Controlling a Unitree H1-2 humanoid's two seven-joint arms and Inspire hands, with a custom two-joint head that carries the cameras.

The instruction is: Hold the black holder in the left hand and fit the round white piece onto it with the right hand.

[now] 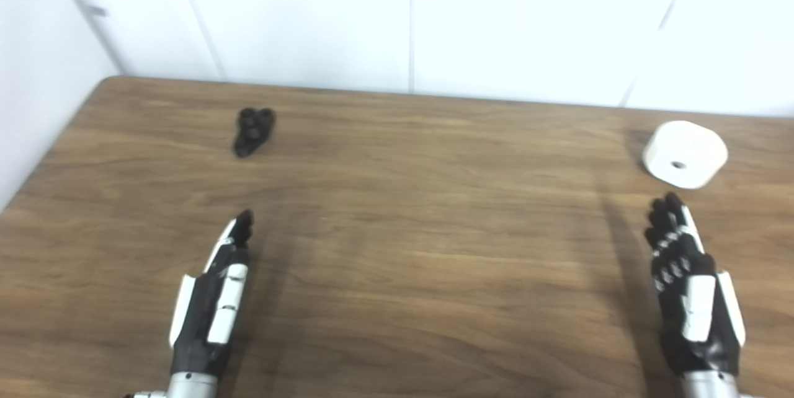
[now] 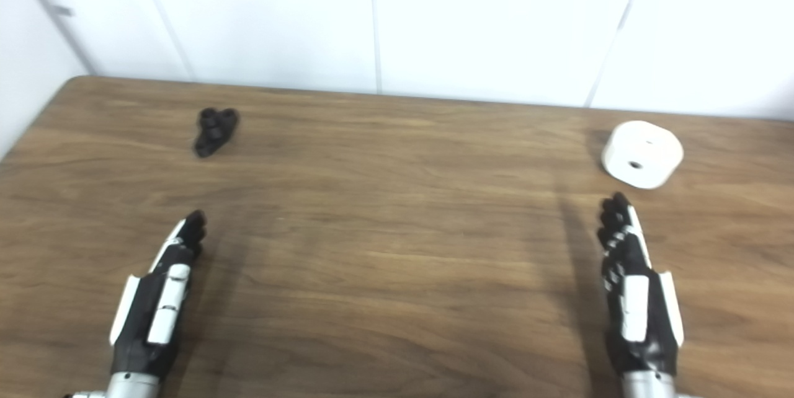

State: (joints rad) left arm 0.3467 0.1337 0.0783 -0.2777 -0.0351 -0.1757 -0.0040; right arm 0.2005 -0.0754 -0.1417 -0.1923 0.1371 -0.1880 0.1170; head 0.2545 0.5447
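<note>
Black holder [image 1: 253, 131] lying on the wooden table [image 1: 397, 249], toward its far left, untouched. Round white piece [image 1: 685, 154], with a small dark hole in the face turned toward the camera, resting near the far right edge. Left hand [image 1: 214, 299] over the near left of the table, fingers extended, grasping nothing, well short of the holder. Right hand [image 1: 691, 289] likewise extended and empty, its fingertips [image 1: 667, 209] near the white piece but apart from it.
</note>
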